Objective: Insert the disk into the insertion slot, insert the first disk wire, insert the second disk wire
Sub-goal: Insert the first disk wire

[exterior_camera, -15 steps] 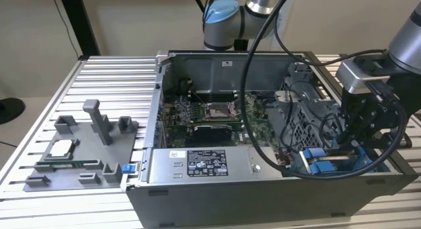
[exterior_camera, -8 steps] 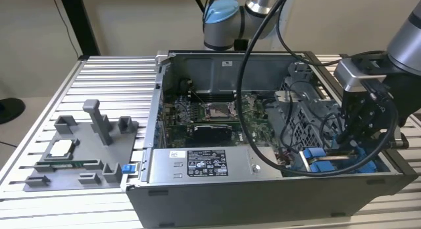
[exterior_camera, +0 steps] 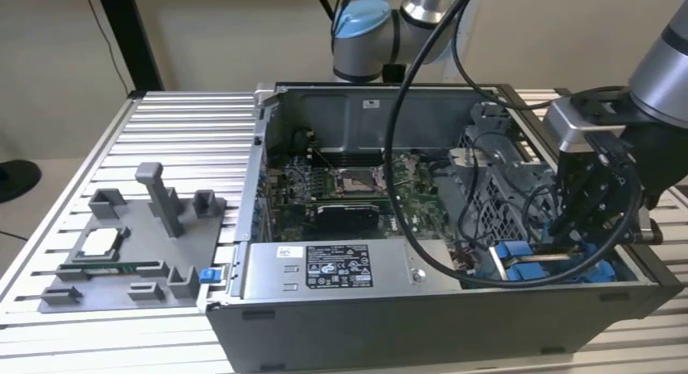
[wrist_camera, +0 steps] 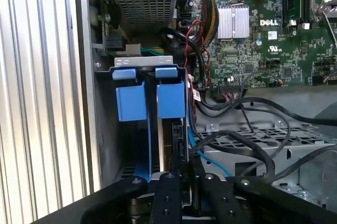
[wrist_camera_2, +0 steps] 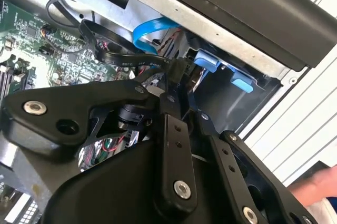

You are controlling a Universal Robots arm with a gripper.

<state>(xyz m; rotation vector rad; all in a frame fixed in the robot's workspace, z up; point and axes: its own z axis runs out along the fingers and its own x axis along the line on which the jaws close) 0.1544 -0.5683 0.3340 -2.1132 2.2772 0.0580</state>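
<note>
The arm has silver-grey tube segments and a light-blue joint cap, with black cables looped along it. The gripper is matt black, its linkage bars fastened by silver screws.

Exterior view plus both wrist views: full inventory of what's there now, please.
Slatted aluminium table: one, silver, under everything.
Open grey metal computer case: one, grey, on table.
Grey plastic fixture plate: one, grey, table, exterior view's left.
Green motherboard: one, green, inside case.
Power-supply box with sticker: one, grey, case's near wall.
Grey perforated metal cage: one, grey, beside motherboard.
Insertion slot with plastic rails: one, blue and grey, by case wall.
Flat blue cable: one, blue, near slot.
Black wire plug: one, black, between the jaws.
Person's hand: one, outside the case.
Black gripper: one, black, at slot, jaws shut on plug.
</note>
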